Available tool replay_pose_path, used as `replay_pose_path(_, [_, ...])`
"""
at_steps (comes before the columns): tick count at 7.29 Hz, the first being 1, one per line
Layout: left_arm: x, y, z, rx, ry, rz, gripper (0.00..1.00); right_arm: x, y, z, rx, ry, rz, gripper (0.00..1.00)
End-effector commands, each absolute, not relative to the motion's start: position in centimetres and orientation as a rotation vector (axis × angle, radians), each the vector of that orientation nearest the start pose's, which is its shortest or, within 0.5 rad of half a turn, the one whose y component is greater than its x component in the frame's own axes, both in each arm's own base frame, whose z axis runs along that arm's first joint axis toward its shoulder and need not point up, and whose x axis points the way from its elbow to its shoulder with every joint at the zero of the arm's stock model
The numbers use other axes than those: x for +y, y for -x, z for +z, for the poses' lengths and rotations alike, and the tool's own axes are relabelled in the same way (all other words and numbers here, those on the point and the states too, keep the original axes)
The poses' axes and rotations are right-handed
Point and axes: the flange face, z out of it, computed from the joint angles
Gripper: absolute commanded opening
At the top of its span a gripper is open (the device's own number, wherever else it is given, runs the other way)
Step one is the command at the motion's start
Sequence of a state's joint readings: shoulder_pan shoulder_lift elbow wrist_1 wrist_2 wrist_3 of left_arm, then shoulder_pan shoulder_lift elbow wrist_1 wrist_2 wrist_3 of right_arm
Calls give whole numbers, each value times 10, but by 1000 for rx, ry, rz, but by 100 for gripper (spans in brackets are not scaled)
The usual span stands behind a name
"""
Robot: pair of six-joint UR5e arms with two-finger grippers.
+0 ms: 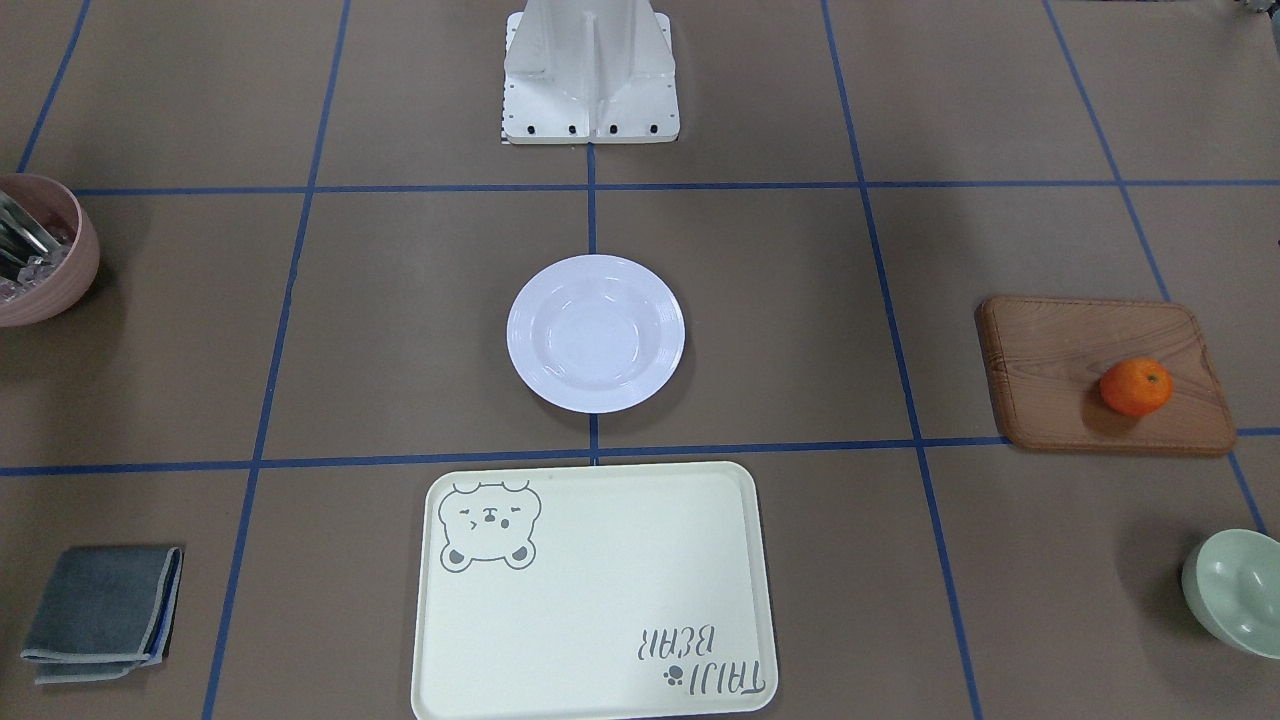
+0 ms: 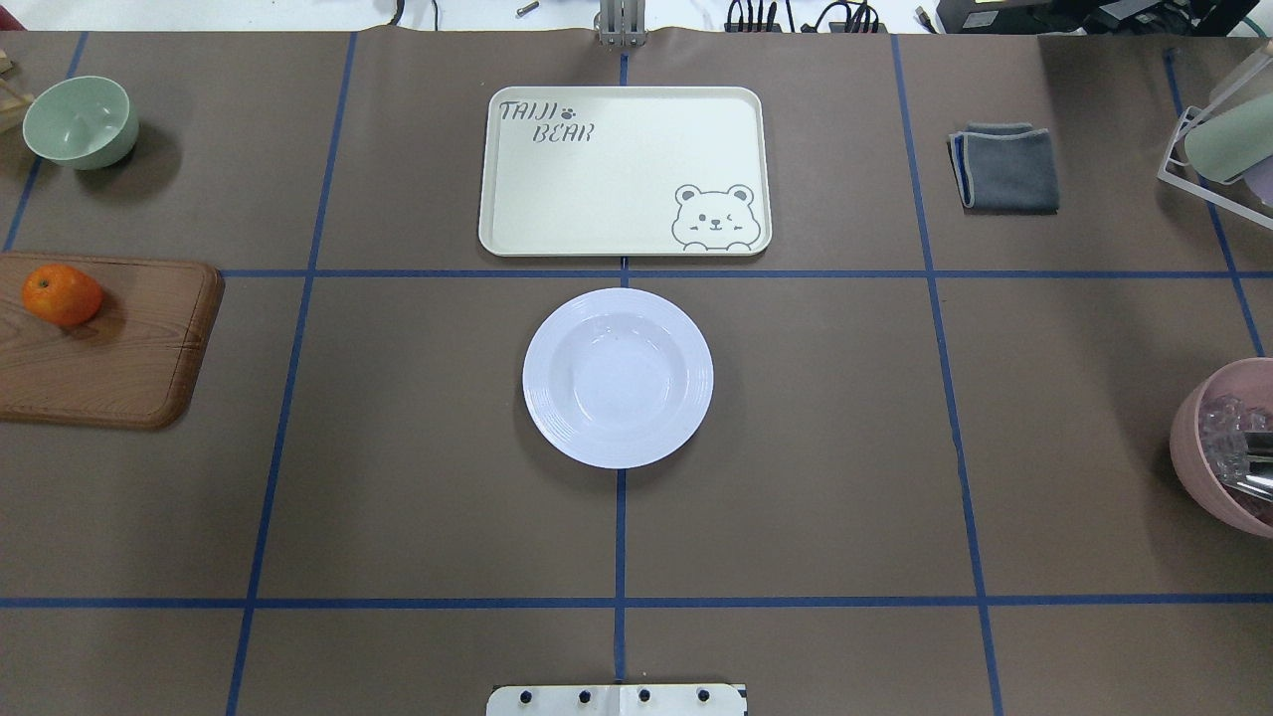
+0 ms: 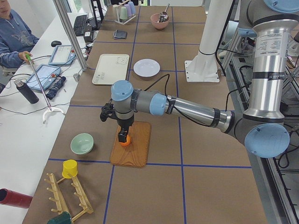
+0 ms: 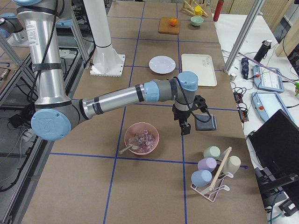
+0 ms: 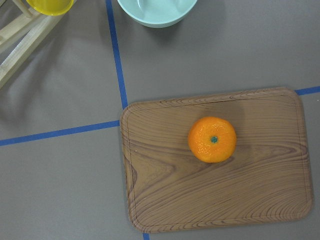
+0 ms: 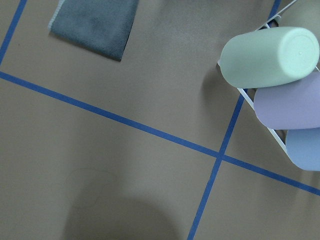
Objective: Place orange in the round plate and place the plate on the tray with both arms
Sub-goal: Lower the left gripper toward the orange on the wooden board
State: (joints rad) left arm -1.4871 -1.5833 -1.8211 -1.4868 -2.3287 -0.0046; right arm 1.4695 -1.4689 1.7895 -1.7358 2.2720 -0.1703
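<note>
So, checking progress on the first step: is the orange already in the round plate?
No, the orange sits on the wooden board at the table's side, and the round plate is empty.

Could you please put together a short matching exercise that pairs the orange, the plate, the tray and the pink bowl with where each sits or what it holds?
Things:
1 orange
2 plate
3 tray
4 pink bowl

Places or states:
A holds clear chunks
B lies on the wooden board
C printed with a bear drawing
D empty, at the middle of the table

Pairs: 1-B; 2-D; 3-C; 4-A
</note>
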Motion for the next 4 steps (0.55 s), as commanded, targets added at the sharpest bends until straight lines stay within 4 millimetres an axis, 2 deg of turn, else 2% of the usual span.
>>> replay_pose_path(1, [-496, 23, 538, 765, -159, 152, 98, -529, -16, 523, -699, -171, -312, 100])
replay_pose_path(4, [-498, 22, 542, 763, -152, 147, 98, -528, -9, 525, -784, -131, -254, 100])
